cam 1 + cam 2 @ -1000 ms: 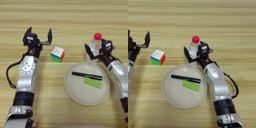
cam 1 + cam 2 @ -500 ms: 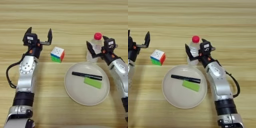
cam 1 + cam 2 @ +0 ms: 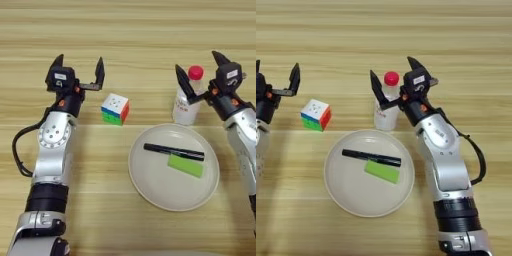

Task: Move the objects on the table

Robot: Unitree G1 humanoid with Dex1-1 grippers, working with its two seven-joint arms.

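Right tool [image 3: 199, 73] open around bottle [image 3: 188, 97], cube [image 3: 115, 108] beside plate [image 3: 150, 182]

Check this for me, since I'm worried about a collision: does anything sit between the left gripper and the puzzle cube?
Nothing visible does. The left gripper, fingers open, is just up-left of the puzzle cube, with only bare table between them.
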